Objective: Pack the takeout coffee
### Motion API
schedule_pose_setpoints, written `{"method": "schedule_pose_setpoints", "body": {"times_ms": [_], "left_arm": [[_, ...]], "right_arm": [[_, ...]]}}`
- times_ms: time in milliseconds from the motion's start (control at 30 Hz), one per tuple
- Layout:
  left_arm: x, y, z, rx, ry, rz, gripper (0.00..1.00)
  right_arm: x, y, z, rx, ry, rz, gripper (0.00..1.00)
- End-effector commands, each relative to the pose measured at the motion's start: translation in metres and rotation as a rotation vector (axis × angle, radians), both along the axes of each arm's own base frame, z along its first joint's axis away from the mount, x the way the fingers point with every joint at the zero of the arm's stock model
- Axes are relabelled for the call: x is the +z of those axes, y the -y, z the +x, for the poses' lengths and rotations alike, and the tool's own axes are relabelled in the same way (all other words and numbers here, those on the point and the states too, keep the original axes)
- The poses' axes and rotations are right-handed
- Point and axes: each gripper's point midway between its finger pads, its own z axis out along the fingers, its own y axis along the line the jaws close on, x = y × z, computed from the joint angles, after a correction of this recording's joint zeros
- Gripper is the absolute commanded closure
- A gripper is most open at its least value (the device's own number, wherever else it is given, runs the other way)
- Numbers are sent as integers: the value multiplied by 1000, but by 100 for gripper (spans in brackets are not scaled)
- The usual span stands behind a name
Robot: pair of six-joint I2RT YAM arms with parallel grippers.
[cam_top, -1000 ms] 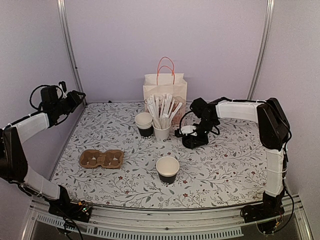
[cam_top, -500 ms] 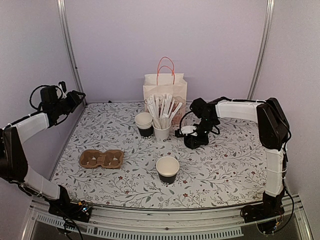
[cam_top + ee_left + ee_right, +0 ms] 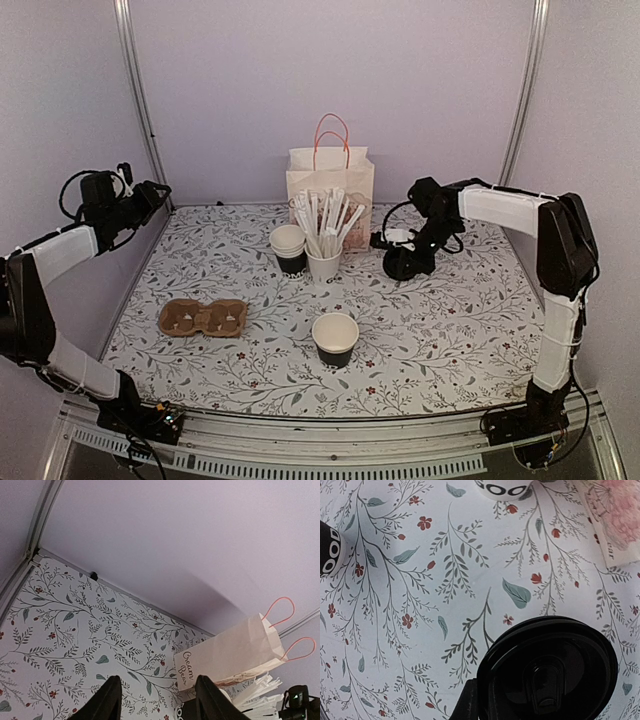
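The takeout coffee cup (image 3: 335,340), dark outside and white inside, stands open and lidless at the front middle of the table. My right gripper (image 3: 403,262) is low over the table right of the white cup of sticks, shut on a round black lid (image 3: 550,670). One finger (image 3: 470,705) shows at the lid's left rim; the other is hidden. My left gripper (image 3: 150,195) is open and empty, raised at the far left, its fingers (image 3: 109,700) spread wide in the left wrist view.
A paper bag (image 3: 330,175) with pink handles stands at the back middle; it also shows in the left wrist view (image 3: 235,647). A stack of lidless cups (image 3: 289,245) and a white cup of wrapped sticks (image 3: 325,262) stand before it. A cardboard cup carrier (image 3: 203,317) lies front left.
My right gripper has moved right and a little toward the back with the black lid. The left arm and the cup have not moved.
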Motion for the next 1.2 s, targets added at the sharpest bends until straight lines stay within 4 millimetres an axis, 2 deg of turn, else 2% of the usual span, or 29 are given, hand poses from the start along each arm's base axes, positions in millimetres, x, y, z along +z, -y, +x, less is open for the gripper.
{"method": "schedule_pose_setpoints", "body": {"times_ms": [0, 133, 233, 267, 367, 467, 533, 567, 600, 633, 667, 700, 733, 767, 800, 833, 867, 900, 933, 967, 1000, 1033, 1067, 1100, 1133, 1167], "left_arm": [[12, -2, 2, -7, 34, -7, 47], [11, -1, 2, -10, 33, -12, 47], [11, 0, 2, -12, 34, -11, 47], [11, 0, 2, -13, 34, -11, 47], [10, 1, 2, -16, 32, -11, 47], [11, 1, 2, -17, 33, -13, 47], [11, 2, 2, -20, 34, -14, 47], [11, 2, 2, -21, 34, -15, 47], [11, 2, 2, -22, 33, -16, 47], [11, 2, 2, -22, 34, -17, 47], [11, 3, 2, -26, 34, -18, 47], [11, 3, 2, -24, 35, -17, 47], [12, 3, 2, -25, 35, -18, 47], [12, 4, 1, -28, 37, -16, 47], [13, 6, 1, -31, 39, -16, 47], [14, 8, 1, -36, 41, -15, 46], [15, 9, 1, -41, 45, -12, 46], [17, 11, 0, -47, 50, -9, 47], [20, 14, 0, -51, 57, -4, 46], [24, 18, -2, -61, 73, 6, 46], [30, 25, -3, -76, 94, 20, 46], [36, 34, -5, -101, 118, 36, 46], [44, 48, -7, -137, 149, 57, 46], [55, 65, -11, -187, 188, 81, 46], [65, 89, -18, -250, 226, 117, 46], [78, 115, -27, -296, 261, 157, 46]], "right_arm": [[61, 24, 19, -117, -37, 221, 94], [91, 62, 58, -283, -57, 389, 98], [71, 96, 95, -461, 24, 296, 100], [67, 99, 95, -499, 12, 282, 100], [81, 90, 86, -484, -87, 397, 100], [59, 113, 105, -624, 14, 234, 100], [78, 102, 89, -550, -117, 399, 100], [80, 106, 93, -544, -125, 432, 100], [64, 124, 105, -666, -85, 321, 100], [55, 126, 106, -693, -69, 275, 100], [58, 116, 100, -652, -105, 328, 100], [74, 104, 85, -586, -194, 449, 100], [77, 107, 84, -556, -201, 479, 100], [65, 122, 95, -636, -152, 386, 100], [56, 124, 96, -687, -142, 326, 100], [60, 116, 86, -639, -187, 371, 100], [85, 103, 70, -546, -275, 528, 100], [93, 103, 70, -493, -259, 591, 100], [75, 114, 84, -599, -207, 477, 100], [63, 119, 88, -661, -158, 373, 100], [65, 114, 81, -627, -180, 389, 100], [83, 104, 67, -551, -264, 524, 100], [91, 105, 67, -499, -258, 598, 100], [78, 114, 80, -562, -220, 536, 100], [71, 117, 84, -639, -237, 490, 100], [72, 116, 79, -600, -259, 514, 100]]}}
